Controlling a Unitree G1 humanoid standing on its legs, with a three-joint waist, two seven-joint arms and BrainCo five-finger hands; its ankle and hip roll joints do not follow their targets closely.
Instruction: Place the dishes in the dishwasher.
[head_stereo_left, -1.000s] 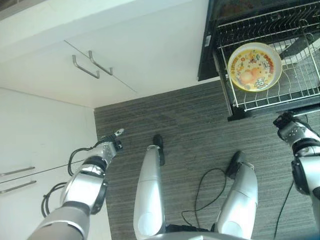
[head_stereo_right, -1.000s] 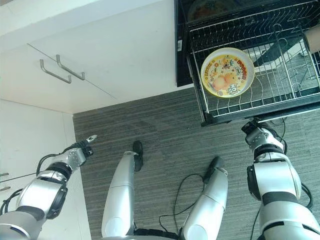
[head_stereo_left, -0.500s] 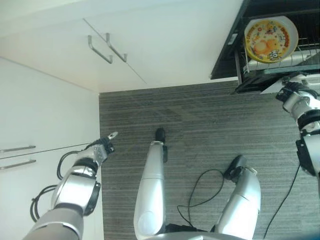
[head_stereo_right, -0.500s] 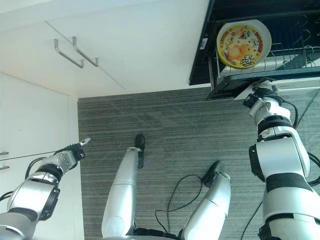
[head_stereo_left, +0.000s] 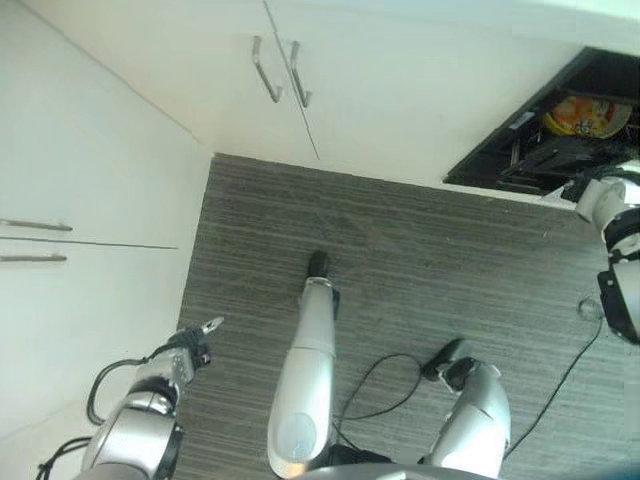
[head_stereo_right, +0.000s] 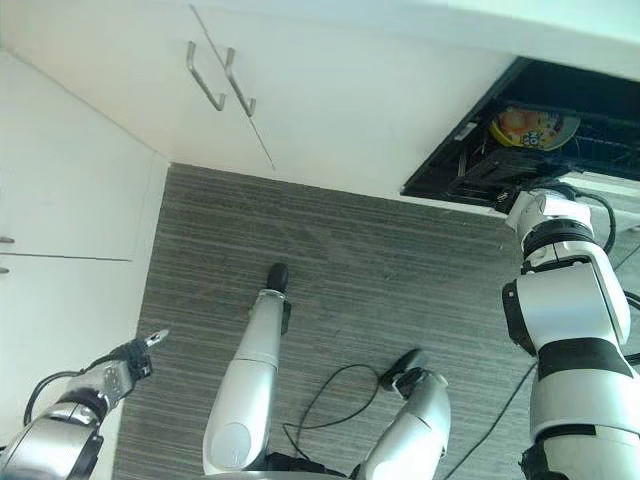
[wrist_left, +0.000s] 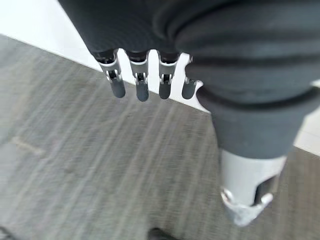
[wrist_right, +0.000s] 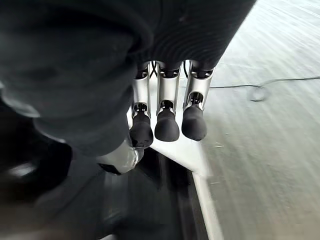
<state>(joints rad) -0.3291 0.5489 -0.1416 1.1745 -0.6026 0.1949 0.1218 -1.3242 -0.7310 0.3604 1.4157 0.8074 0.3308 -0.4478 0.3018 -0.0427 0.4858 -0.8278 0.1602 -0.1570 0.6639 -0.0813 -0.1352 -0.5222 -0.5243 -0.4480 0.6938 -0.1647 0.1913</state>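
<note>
A yellow plate with a printed picture (head_stereo_left: 590, 117) stands in the wire rack (head_stereo_right: 480, 180), which sits inside the dark dishwasher opening (head_stereo_left: 510, 165) at the upper right. My right hand (head_stereo_right: 540, 205) is at the front edge of that opening; in the right wrist view its fingers (wrist_right: 166, 122) are curled nearly shut, their dark tips against a pale edge of the dishwasher's front, and they hold nothing. At the lower left my left hand (head_stereo_left: 190, 345) hangs over the floor beside the white cabinet, with straight fingers (wrist_left: 142, 85) and nothing in it.
White cabinet doors with two metal handles (head_stereo_left: 280, 70) run along the back. More white fronts with bar handles (head_stereo_left: 35, 225) stand on the left. Grey striped carpet (head_stereo_left: 420, 270) covers the floor between them.
The rack with the yellow plate has slid from pulled out into the dishwasher, my right hand following its front. The camera has swung, shifting the whole picture. The left hand has dropped lower.
</note>
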